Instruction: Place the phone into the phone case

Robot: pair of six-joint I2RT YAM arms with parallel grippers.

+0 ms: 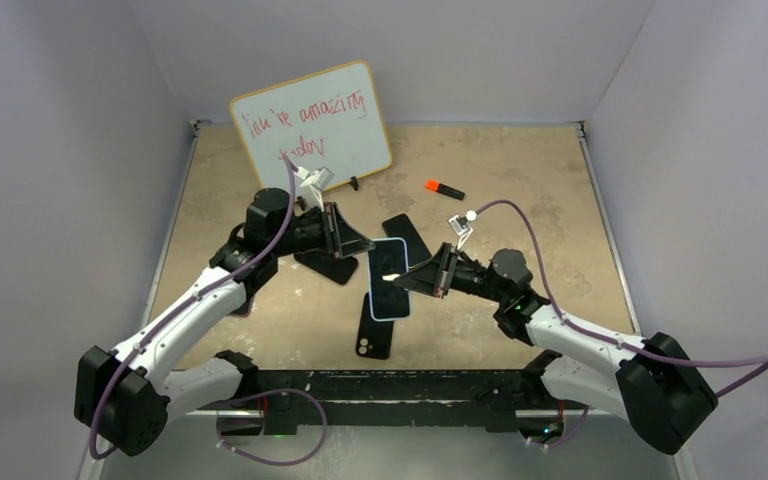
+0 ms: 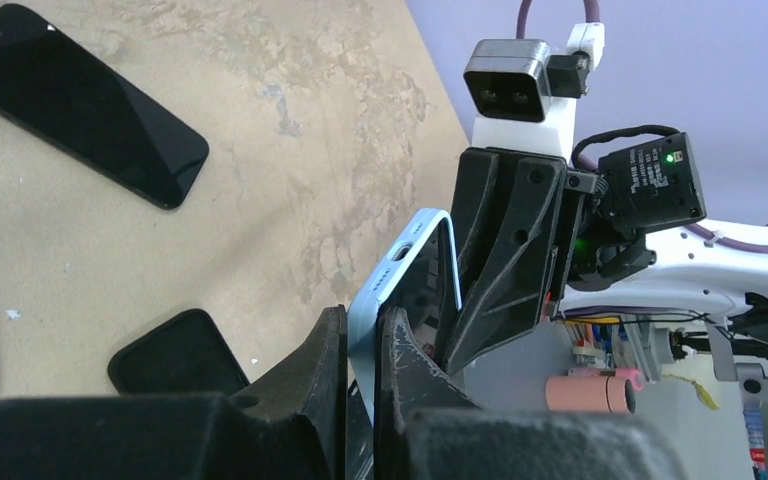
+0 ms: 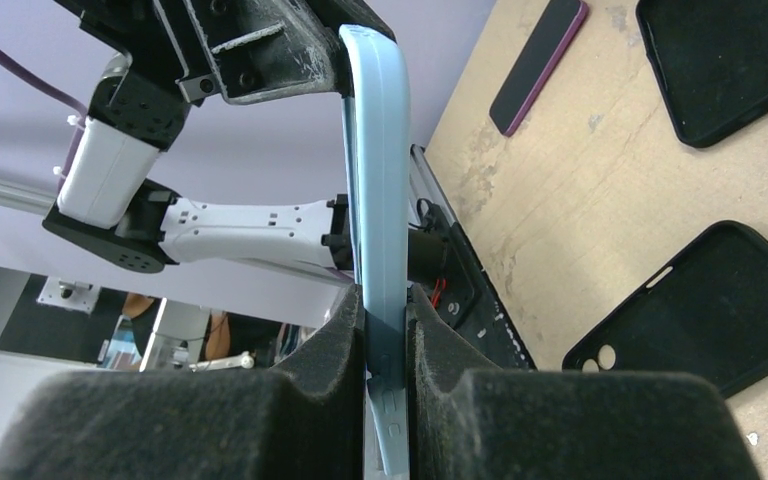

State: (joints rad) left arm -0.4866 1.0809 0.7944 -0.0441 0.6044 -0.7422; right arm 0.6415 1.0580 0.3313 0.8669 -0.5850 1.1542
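A light blue phone case (image 1: 390, 282) with a dark phone screen inside its rim is held off the table between both arms. My left gripper (image 1: 358, 243) is shut on its far end and my right gripper (image 1: 418, 279) is shut on its right side. In the left wrist view the pads (image 2: 332, 350) clamp the blue edge (image 2: 392, 290), with the dark glass (image 2: 428, 290) beside it. In the right wrist view the blue case (image 3: 375, 180) stands edge-on between my pads (image 3: 345, 335). How fully the phone sits in the case is hidden.
Black empty cases lie on the table (image 1: 374, 333) (image 1: 407, 237) (image 1: 326, 266). A pink-edged phone (image 3: 538, 62) lies to the left. An orange marker (image 1: 444, 188) and a whiteboard (image 1: 312, 120) are at the back. A black phone (image 2: 80, 100) lies flat.
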